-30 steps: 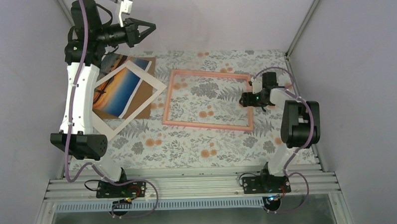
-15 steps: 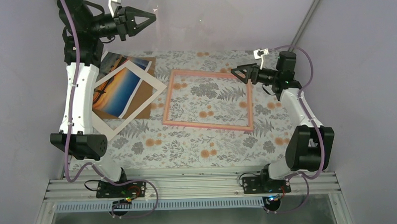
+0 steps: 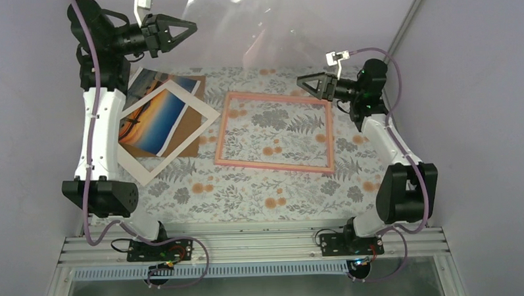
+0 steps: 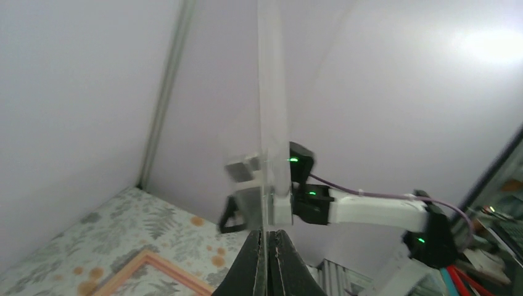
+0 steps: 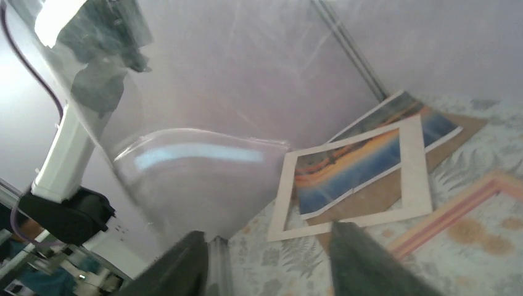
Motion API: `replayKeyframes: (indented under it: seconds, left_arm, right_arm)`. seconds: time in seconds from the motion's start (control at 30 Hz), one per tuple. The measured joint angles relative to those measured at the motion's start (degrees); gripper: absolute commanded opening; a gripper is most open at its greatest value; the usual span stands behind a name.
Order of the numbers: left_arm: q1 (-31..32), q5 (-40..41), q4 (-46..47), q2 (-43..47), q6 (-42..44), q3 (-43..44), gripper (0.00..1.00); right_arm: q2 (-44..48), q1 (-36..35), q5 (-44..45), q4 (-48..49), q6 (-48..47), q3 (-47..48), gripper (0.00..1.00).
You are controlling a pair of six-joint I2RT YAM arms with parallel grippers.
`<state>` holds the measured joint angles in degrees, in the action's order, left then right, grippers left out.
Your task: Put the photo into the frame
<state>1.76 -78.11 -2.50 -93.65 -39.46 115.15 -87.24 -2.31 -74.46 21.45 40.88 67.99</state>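
Note:
The photo point(image 3: 154, 116), an orange-and-blue sunset print, lies at the back left on brown cardboard, under a white mat. It also shows in the right wrist view point(image 5: 351, 163). The pink frame point(image 3: 276, 163) lies flat mid-table, nothing inside it but the tablecloth. My left gripper point(image 3: 192, 25) is high above the back left, shut on the edge of a clear sheet point(image 3: 242, 30); the left wrist view shows the fingers point(image 4: 267, 233) pinching that sheet point(image 4: 271, 123). My right gripper point(image 3: 303, 86) is open and empty, raised over the frame's back right corner, pointing left toward the sheet point(image 5: 197, 172).
The white mat point(image 3: 199, 127) lies skewed over the photo and the brown cardboard point(image 3: 190, 140). Purple walls close in the back and both sides. A metal rail point(image 3: 249, 244) runs along the near edge by the arm bases.
My right arm has lifted from the frame's right edge and swung up to the back right, its gripper now pointing left. My left arm has raised the clear sheet higher and a little left.

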Motion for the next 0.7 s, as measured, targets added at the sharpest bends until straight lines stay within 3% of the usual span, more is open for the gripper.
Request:
replayKeyframes:
  seconds: [0.07, 0.13, 0.17, 0.47, 0.7]
  left_arm:
    - [-1.6, 1.4, -1.5, 0.4, 1.2, -1.5, 0.02]
    - [-3.0, 3.3, -3.7, 0.6, 3.0, -3.0, 0.02]
    - [-3.4, 4.3, -4.7, 0.7, 4.0, -3.9, 0.02]
    - [-3.1, 15.4, -13.3, 3.8, 14.1, -19.5, 0.02]
    - [-1.8, 21.0, -14.9, 7.5, 19.9, -33.4, 0.02]
  right_arm:
    - [1.5, 0.1, 0.0, -0.3, 0.4, -0.5, 0.28]
    - [3.7, 0.1, 0.0, -0.3, 1.1, -1.8, 0.07]
    - [4.8, 0.1, 0.0, -0.3, 1.3, -2.6, 0.04]
    - [9.5, 1.7, 2.3, -7.2, 2.9, -7.2, 0.03]
    - [8.8, 3.1, 5.9, -22.4, -3.0, -8.6, 0.03]
